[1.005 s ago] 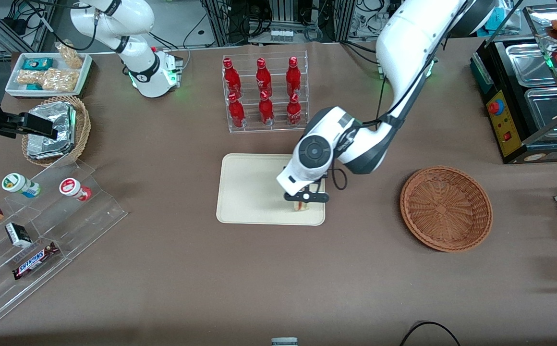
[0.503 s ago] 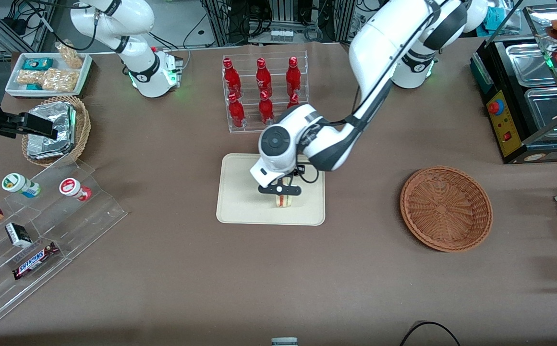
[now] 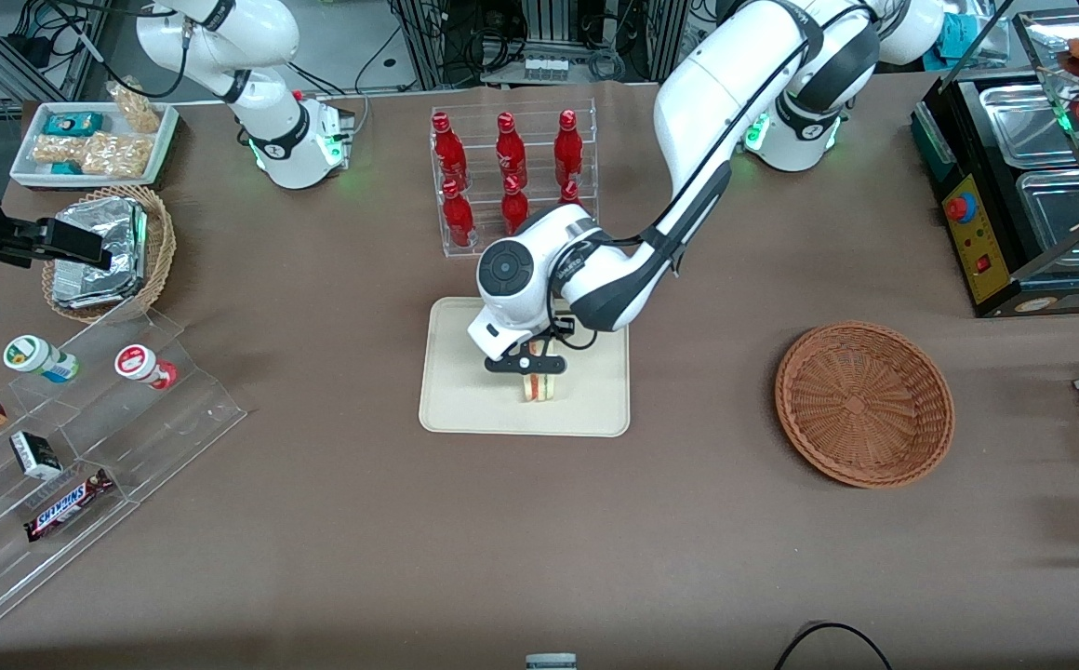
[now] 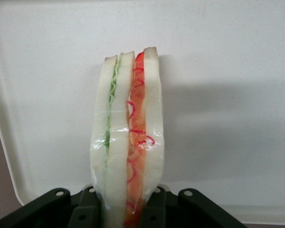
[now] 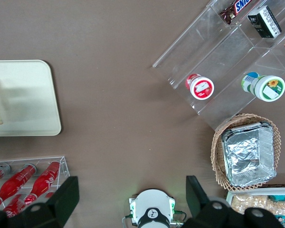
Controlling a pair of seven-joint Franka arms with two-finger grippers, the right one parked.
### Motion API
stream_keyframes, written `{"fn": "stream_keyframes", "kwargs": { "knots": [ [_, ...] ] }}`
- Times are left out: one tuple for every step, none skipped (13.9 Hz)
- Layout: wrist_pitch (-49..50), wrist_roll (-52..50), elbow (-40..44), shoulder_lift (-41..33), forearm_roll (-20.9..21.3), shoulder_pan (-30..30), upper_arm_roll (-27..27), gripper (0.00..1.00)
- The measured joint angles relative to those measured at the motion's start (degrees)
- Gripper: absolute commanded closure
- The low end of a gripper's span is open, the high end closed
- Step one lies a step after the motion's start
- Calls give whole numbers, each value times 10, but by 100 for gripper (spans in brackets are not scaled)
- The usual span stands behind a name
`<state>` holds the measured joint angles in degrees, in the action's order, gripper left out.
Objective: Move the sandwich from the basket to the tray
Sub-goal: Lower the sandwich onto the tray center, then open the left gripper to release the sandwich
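Sandwich (image 3: 540, 387) hangs upright, clamped between the gripper (image 3: 527, 365) fingers, over the cream tray (image 3: 465, 391) at the frame's center; the wicker basket (image 3: 863, 404) sits at center-right on the tabletop (image 3: 316, 521).

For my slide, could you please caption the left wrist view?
The claw grips the plastic-wrapped sandwich on edge over the cream tray.

The front view looks down from high above on the whole table, with the tray (image 3: 465, 372) near its middle. The left wrist view sits very close over that tray (image 4: 228, 71), past the gripper (image 4: 128, 209). The right wrist view faces straight down, showing one end of the tray (image 5: 23, 95).
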<state>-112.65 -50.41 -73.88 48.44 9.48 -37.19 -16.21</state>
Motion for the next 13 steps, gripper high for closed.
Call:
{"fn": "stream_keyframes", "kwargs": {
  "knots": [
    [0, -3, 2, 3, 0, -1, 0, 73],
    [-1, -4, 4, 5, 0, -3, 0, 70],
    [-3, -6, 6, 7, 1, -6, 0, 63],
    [-7, -9, 7, 8, 1, -8, 0, 55],
    [-8, -10, 7, 9, 1, -10, 0, 46],
    [-9, -11, 7, 9, 2, -10, 0, 27],
    [-10, -12, 7, 9, 2, -10, 0, 19],
    [-10, -12, 7, 9, 2, -10, 1, 12],
    [-10, -13, 7, 9, 2, -10, 1, 3],
    [-10, -13, 7, 9, 2, -10, 1, 0],
    [-10, -13, 7, 9, 2, -10, 1, 0],
    [-10, -14, 7, 10, 2, -10, 1, 0],
    [-10, -14, 7, 10, 2, -10, 1, 0]
  ]
}}
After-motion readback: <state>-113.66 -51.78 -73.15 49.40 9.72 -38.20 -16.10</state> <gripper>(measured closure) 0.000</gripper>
